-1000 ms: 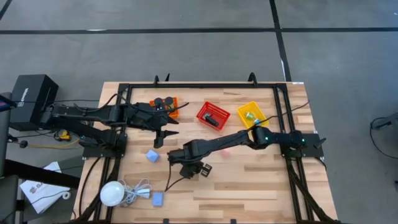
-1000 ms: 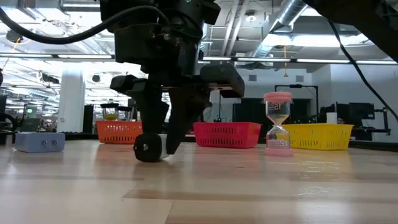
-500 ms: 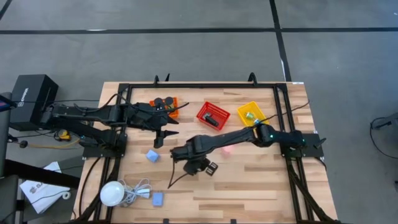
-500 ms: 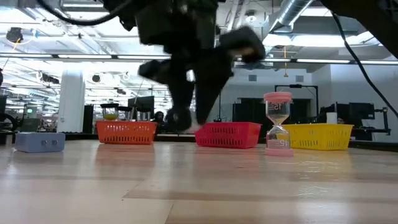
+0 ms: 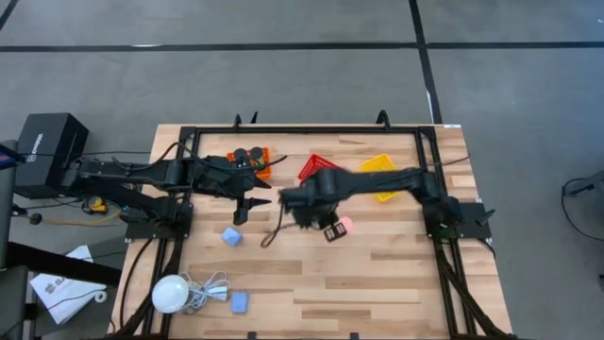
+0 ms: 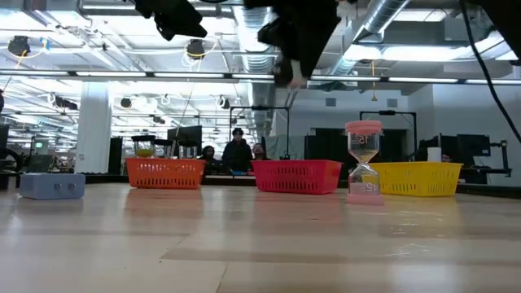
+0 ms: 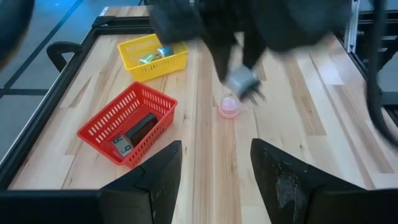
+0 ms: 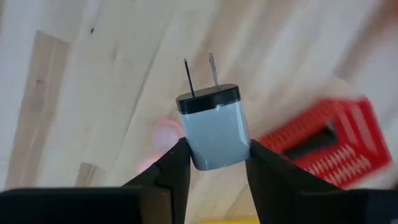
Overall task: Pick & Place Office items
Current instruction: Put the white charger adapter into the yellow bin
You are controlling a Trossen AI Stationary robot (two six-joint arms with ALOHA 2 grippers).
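My right gripper (image 5: 330, 227) hangs over the table's middle, shut on a grey charger plug (image 8: 212, 132) with a black face and two prongs. It is just beside the pink hourglass (image 5: 345, 224), which stands upright on the table (image 7: 229, 107). In the low view my right gripper (image 6: 293, 65) is high above the boards. My left gripper (image 5: 247, 203) waits open at the left, near the orange basket (image 5: 253, 159), with nothing between its fingers (image 7: 171, 180). My right gripper pinches the charger's grey body by two opposite sides (image 8: 214, 152) between its two fingers. The fingers come from above, pointing down. The prongs (image 8: 199, 78) point away from the gripper, out to the side. The charger hangs clear of the table.
A red basket (image 7: 127, 130) holding a flat black piece and a yellow basket (image 7: 152, 55) stand along the far side. Light-blue pieces (image 5: 231, 236) (image 5: 240, 302) and a white bulb with cable (image 5: 170, 293) lie at the near left. Bare boards lie near right.
My right gripper has risen from the table with the charger, lifting it clear. It has moved toward the far edge and a little right, toward the hourglass and red basket, and its wrist has rolled.
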